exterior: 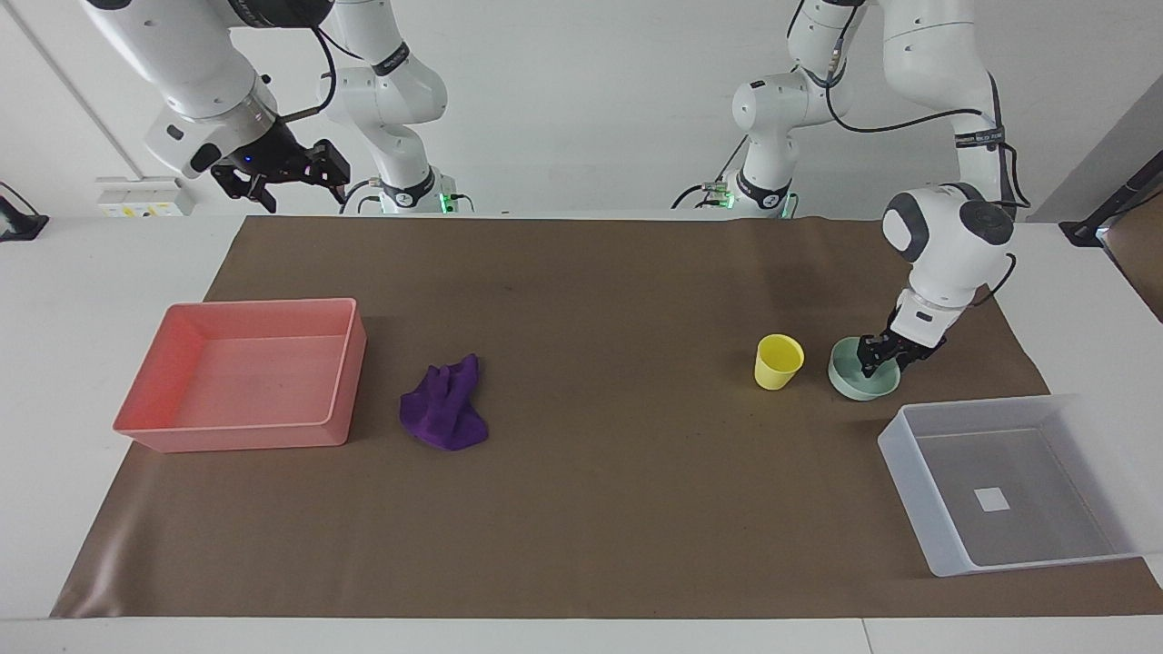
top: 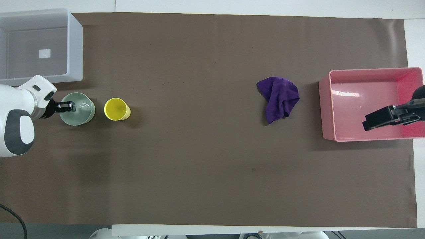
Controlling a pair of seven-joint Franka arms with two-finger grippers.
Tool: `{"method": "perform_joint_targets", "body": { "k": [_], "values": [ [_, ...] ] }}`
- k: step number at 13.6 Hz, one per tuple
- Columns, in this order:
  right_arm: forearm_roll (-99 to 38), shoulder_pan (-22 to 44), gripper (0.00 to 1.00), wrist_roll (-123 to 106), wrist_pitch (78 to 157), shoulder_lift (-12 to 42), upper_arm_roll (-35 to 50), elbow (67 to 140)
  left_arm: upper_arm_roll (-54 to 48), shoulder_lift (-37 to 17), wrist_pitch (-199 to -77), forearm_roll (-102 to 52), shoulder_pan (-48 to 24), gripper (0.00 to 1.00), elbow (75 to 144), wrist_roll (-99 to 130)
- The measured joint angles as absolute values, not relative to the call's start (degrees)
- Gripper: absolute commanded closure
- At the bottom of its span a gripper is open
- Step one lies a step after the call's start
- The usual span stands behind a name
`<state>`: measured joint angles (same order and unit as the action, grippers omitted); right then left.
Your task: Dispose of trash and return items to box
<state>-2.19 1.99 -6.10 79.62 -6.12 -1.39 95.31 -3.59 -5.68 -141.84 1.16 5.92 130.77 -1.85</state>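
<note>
A mint-green bowl (exterior: pixel 852 383) (top: pixel 82 112) and a yellow cup (exterior: pixel 779 361) (top: pixel 116 109) stand side by side on the brown mat at the left arm's end. My left gripper (exterior: pixel 886 361) (top: pixel 66 106) is down at the bowl, open, with its fingers astride the rim on the side away from the cup. The grey-white box (exterior: pixel 909 481) (top: pixel 75 43) stands farther from the robots than the bowl and holds nothing. The purple cloth (exterior: pixel 445 416) (top: pixel 279 99) lies on the mat beside the pink tray. My right gripper (exterior: pixel 283 174) (top: pixel 382 119) waits, open, raised high over the pink tray.
The pink tray (exterior: pixel 341 372) (top: pixel 327 109) sits at the right arm's end of the mat and holds nothing. The brown mat (exterior: pixel 591 300) covers most of the white table.
</note>
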Motion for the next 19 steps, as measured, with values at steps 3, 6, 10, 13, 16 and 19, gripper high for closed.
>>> {"method": "perform_joint_targets", "body": {
  "k": [3, 6, 10, 13, 16, 19],
  "values": [
    [-2.3, 3.6, 0.0, -5.3, 85.6, -6.0, -1.1, 98.0, -3.6, -5.5, -138.5, 1.0, 6.0, 1.0, 128.0, -1.9],
    [-2.3, 7.2, 0.01, -1.7, 91.1, -3.9, -0.9, 100.3, -3.7, -4.7, -119.7, 0.6, 6.0, 1.0, 114.6, -1.8],
    [-2.3, 11.7, 0.01, 3.3, 100.4, 1.5, -0.7, 101.9, -3.2, -10.4, -108.5, -1.5, 6.7, 1.0, 92.9, -1.3],
    [-2.3, 15.2, 0.01, 7.7, 110.3, 6.6, -0.5, 104.5, -2.4, -24.4, -117.7, -1.9, 10.2, 1.0, 81.7, -1.2],
    [-2.3, 16.4, 0.01, 8.6, 122.3, 11.1, -0.5, 109.2, -2.3, -35.8, -130.3, -1.9, 11.2, 0.3, 78.6, -1.3],
    [-2.3, 16.1, 0.03, 8.6, 129.5, 14.0, -0.7, 113.6, -2.1, -37.5, -138.5, -1.8, 11.0, 0.0, 82.7, -1.4]
  ]
}}
